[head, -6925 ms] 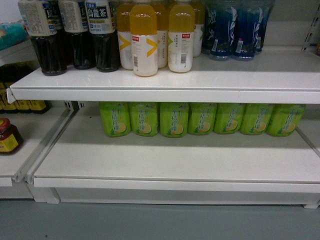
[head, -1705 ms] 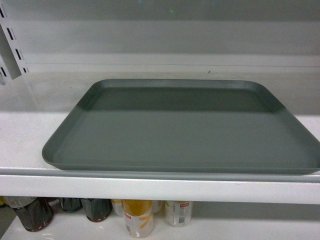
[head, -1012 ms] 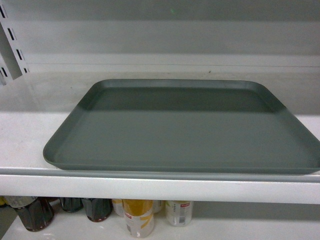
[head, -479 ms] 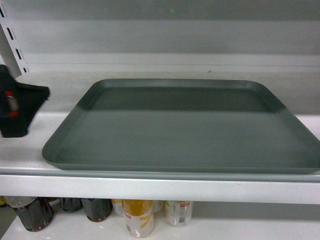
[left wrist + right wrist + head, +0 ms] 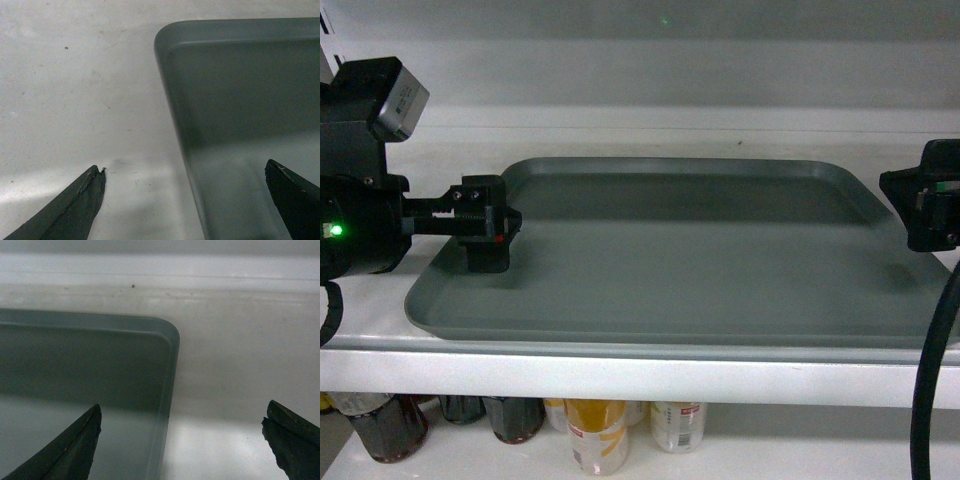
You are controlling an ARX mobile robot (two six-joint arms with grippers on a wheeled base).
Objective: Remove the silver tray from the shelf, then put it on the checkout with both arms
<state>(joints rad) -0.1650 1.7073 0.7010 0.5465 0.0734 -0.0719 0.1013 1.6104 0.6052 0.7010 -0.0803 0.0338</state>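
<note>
The silver tray (image 5: 680, 260) lies flat on the white shelf (image 5: 620, 375), close to its front lip. My left gripper (image 5: 490, 240) hovers at the tray's left rim; in the left wrist view this gripper (image 5: 185, 167) is open, one finger over the bare shelf (image 5: 75, 90) and the other over the tray (image 5: 240, 90). My right gripper (image 5: 932, 205) is at the tray's right edge. In the right wrist view it (image 5: 183, 406) is open too, straddling the rim near the tray's (image 5: 85, 355) far right corner, with shelf board (image 5: 240, 350) beyond. The checkout is out of view.
The pale back wall (image 5: 670, 70) rises right behind the tray. A slotted upright (image 5: 328, 25) stands at the top left. On the shelf below are dark bottles (image 5: 385, 425) and yellow-labelled bottles (image 5: 595, 435). A black cable (image 5: 930, 380) hangs at the right.
The view rose from the lower drink shelves to the tray's shelf. In the last half second the left arm moved right to the tray's left rim and the right gripper came into view.
</note>
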